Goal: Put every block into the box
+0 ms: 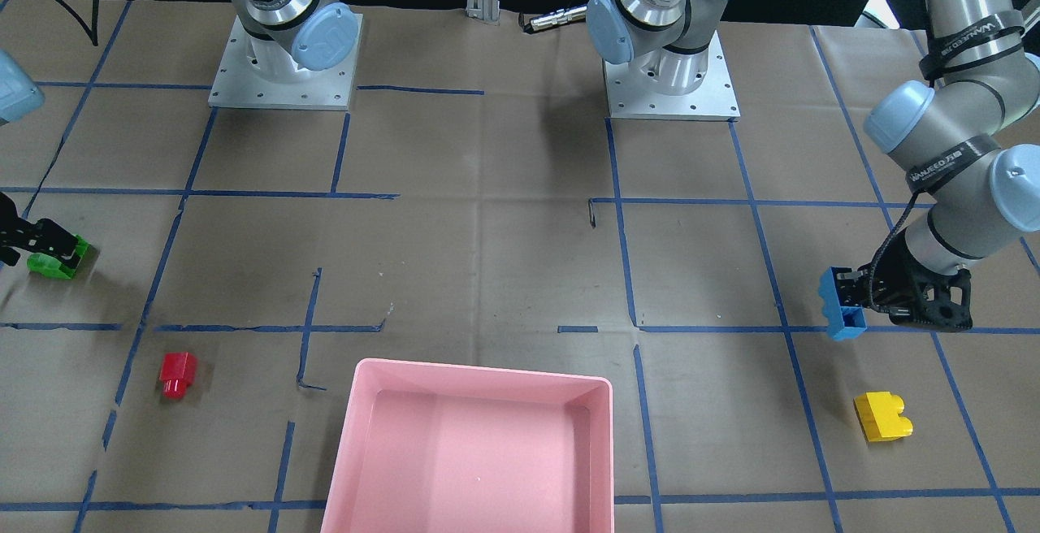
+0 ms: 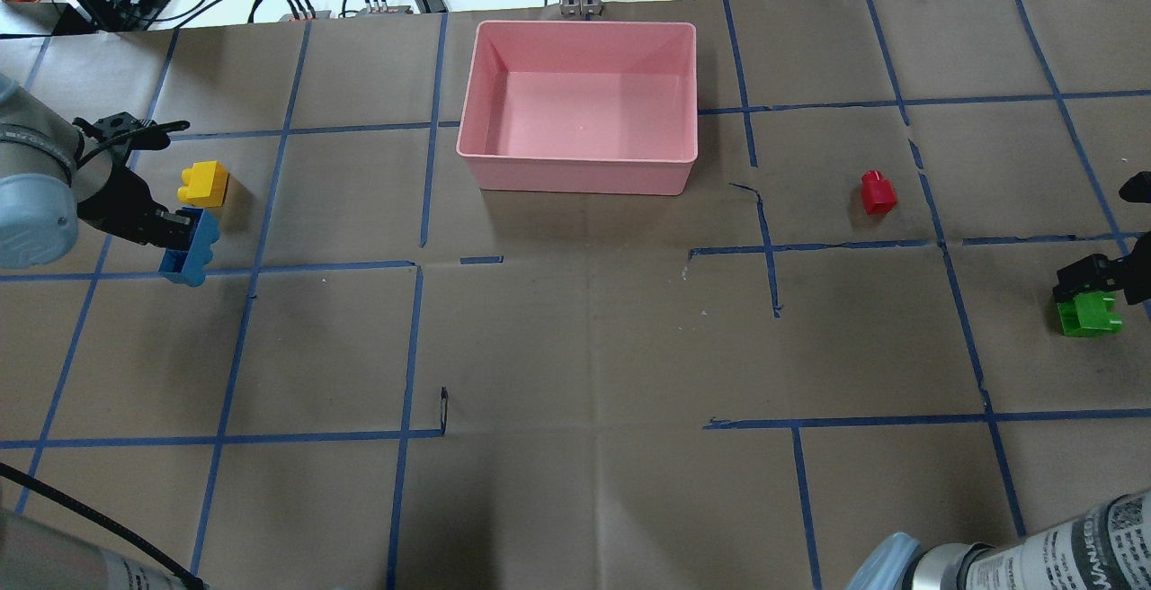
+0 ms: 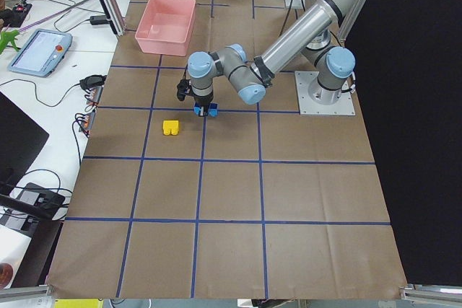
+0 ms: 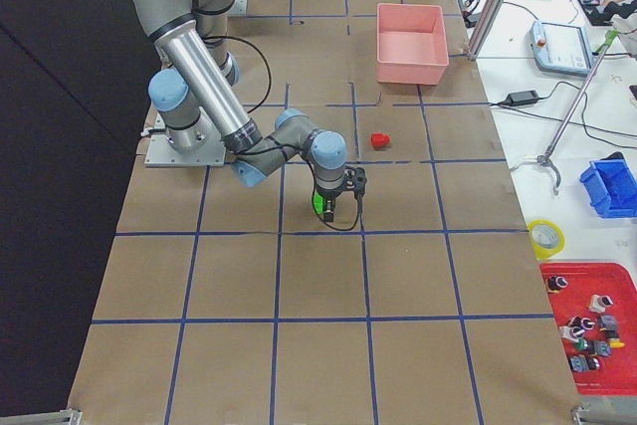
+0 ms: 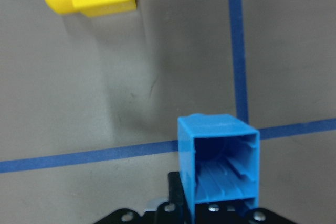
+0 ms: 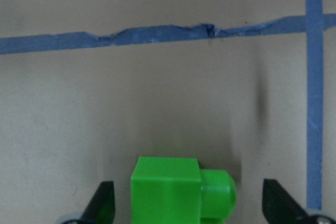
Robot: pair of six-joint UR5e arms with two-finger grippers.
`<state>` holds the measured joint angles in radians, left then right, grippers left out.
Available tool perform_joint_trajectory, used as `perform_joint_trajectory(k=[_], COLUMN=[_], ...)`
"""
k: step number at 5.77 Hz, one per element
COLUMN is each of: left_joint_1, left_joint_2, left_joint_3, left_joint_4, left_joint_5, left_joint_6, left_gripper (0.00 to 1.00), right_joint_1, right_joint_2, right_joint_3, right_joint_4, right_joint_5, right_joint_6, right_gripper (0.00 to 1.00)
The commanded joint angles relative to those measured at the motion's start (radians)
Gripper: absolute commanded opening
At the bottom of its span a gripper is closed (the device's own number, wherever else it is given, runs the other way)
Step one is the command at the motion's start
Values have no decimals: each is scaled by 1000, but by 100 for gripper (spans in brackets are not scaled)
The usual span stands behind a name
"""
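Pink box sits nearest the front-facing camera, on the paper-covered table; all four bricks are outside it. Next back, the yellow brick lies loose on the robot's left side and the small red brick on its right, each well apart from the box. Farther on, the left gripper is clamped on the long blue brick, held level just beside the yellow one. It looks lifted slightly off the paper, though I cannot be sure. Farthest back, the right gripper is spread wide around the green brick, which rests on the table. Its fingers stand clear of the brick on both sides.
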<state>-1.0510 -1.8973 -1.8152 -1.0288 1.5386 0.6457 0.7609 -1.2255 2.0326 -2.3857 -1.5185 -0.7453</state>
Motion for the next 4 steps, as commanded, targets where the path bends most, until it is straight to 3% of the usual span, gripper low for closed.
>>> perform_joint_trajectory(k=[1, 2, 3, 4], left_joint_1=[-18, -55, -166, -284], left_joint_2=[13, 29, 38, 23], left_joint_3=[46, 101, 225, 366], left_joint_4=[-51, -59, -138, -231], left_joint_5=[-2, -38, -61, -60], left_joint_6=[-12, -12, -80, -225], left_gripper=[0, 0, 0, 0], right_joint_1=[0, 0, 0, 0], right_joint_2=[-3, -5, -2, -2], right_joint_3=[17, 23, 21, 20], right_joint_4=[5, 8, 8, 7], right_joint_5=[-8, -14, -12, -12], right_joint_6=[-2, -8, -8, -9], right_gripper=[98, 99, 99, 92])
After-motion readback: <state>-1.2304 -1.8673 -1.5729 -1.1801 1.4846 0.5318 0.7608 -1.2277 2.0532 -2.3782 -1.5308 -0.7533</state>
